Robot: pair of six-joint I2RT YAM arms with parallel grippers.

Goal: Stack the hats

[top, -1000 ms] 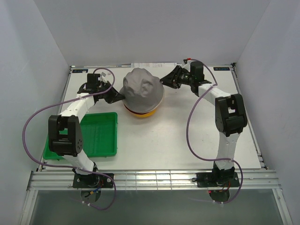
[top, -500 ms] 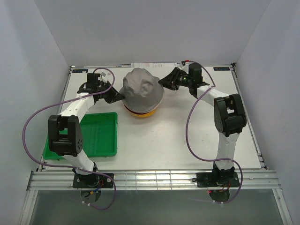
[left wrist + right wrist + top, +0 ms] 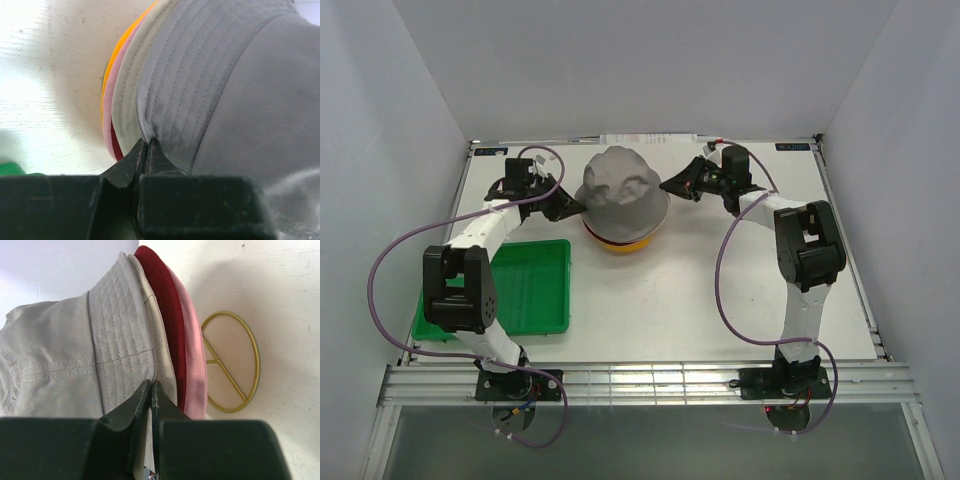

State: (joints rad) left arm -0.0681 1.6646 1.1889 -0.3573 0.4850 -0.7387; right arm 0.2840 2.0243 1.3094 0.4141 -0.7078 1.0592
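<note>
The hats sit in one stack at the back middle of the table. The grey hat (image 3: 623,190) is on top, and the yellow-orange hat (image 3: 625,243) shows at the bottom. In the left wrist view the grey hat (image 3: 240,90) lies over cream (image 3: 127,90), pink (image 3: 110,102) and dark red (image 3: 116,146) brims. My left gripper (image 3: 582,207) (image 3: 147,142) is shut on the grey hat's left brim. My right gripper (image 3: 667,185) (image 3: 151,383) is shut on its right brim (image 3: 120,340), with fabric pinched between the fingers.
A green tray (image 3: 520,290) lies at the front left beside the left arm. Under the stack, the gold wire ring of a stand (image 3: 255,352) rests on the white table. White walls close in the table's back and sides.
My right gripper has moved slightly down and shut on the grey hat's right brim. The grey crown now looks more dented. The left gripper has not moved.
</note>
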